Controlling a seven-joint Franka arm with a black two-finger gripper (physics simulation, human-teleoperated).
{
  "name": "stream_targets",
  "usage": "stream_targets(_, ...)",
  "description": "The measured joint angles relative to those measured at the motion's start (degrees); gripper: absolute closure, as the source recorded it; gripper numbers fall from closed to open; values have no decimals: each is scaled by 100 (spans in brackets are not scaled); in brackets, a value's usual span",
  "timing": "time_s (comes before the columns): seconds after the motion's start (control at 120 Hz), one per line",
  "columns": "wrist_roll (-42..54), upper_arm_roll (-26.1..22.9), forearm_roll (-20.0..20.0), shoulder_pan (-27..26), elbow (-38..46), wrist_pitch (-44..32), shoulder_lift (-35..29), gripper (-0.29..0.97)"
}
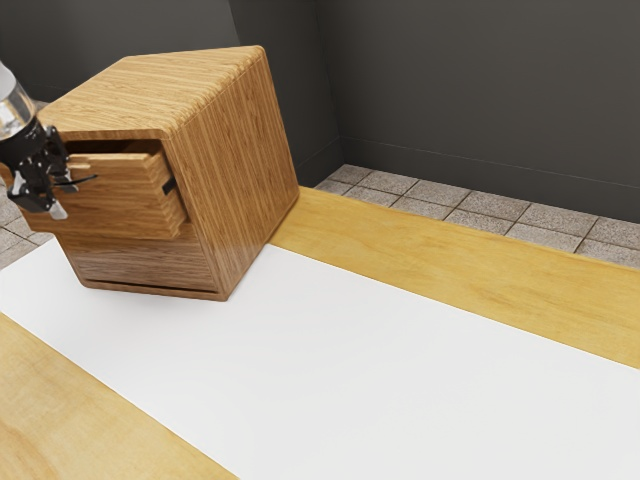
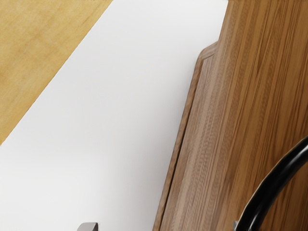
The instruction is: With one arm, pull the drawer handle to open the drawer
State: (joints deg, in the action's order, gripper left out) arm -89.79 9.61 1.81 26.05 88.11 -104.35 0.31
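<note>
Exterior view, left edge: the gripper [image 1: 50,190] meets the part-open drawer [image 1: 120,195] at its handle [image 2: 275,180], grip unreadable; a straight, level pull likely suits.

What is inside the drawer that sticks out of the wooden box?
The drawer is open a little: I see a dark gap, nothing in it. The box hides the rest.

The drawer handle [image 2: 276,185] runs off the wrist view's edge.
</note>
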Motion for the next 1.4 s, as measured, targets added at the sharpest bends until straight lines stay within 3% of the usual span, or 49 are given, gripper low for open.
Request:
stream_targets(0.367,-89,-224,0,260,647,-9,-563,44)
stream_targets(0.617,-120,-226,-8,255,820,-1,-757,66)
stream_targets(0.8,-126,-184,9,244,1180,-1,-1136,74)
stream_targets(1.4,-39,-74,176,204,2433,-346,-2270,78)
